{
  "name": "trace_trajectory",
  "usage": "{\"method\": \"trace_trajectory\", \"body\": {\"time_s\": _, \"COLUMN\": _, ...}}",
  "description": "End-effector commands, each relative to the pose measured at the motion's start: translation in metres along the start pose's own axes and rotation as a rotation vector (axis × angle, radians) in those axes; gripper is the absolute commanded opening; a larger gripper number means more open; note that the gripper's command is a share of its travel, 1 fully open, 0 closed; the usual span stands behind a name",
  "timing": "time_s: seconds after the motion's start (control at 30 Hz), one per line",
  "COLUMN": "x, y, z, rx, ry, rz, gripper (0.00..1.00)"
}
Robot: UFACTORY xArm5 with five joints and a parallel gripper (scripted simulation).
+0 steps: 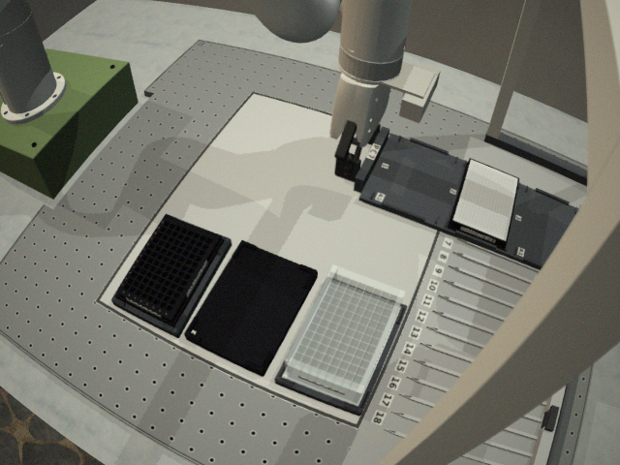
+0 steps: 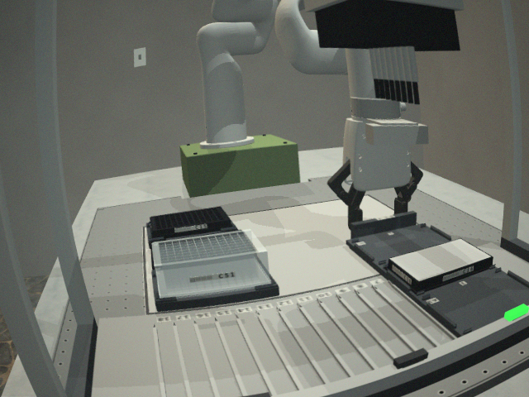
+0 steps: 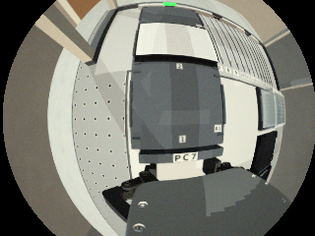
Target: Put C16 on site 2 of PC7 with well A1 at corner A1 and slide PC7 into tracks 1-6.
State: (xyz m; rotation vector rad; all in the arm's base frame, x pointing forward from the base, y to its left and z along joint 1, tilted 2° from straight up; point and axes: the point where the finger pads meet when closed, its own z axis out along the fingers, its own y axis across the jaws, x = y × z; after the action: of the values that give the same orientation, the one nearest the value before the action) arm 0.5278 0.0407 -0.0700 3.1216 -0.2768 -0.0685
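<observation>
The dark carrier PC7 (image 1: 416, 180) (image 2: 384, 243) (image 3: 173, 98) lies flat in the rails, beside track number 7 on the low-numbered side. The white 384-well plate C16 (image 1: 485, 200) (image 2: 440, 258) (image 3: 173, 39) sits flat on its middle site; the sites on either side are bare. The lamp (image 2: 517, 312) (image 3: 169, 4) behind the carrier glows green. My gripper (image 1: 357, 152) (image 2: 378, 213) (image 3: 180, 164) is open, its fingers low just behind the carrier's handle (image 1: 373, 155) (image 2: 382, 224), holding nothing. The black plate C15 (image 1: 170, 270) (image 2: 188, 220) and the clear block C51 (image 1: 345, 335) (image 2: 205, 256) sit in their nests.
The middle nest S2 (image 1: 250, 305) is empty. The free tracks (image 1: 476, 310) (image 2: 298, 333) run from 7 to 18. A pipetting head (image 2: 384, 26) hangs above the carrier. The arm's green base (image 1: 65, 114) stands at the far left, and frame posts (image 2: 59, 213) border the deck.
</observation>
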Motion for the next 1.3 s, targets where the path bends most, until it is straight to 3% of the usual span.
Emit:
{"method": "trace_trajectory", "body": {"time_s": 0.0, "x": 0.008, "y": -0.002, "z": -0.005, "rx": 0.006, "ry": 0.023, "rz": 0.001, "gripper": 0.81}}
{"method": "trace_trajectory", "body": {"time_s": 1.27, "x": -0.006, "y": -0.002, "z": -0.005, "rx": 0.006, "ry": 0.023, "rz": 0.001, "gripper": 0.81}}
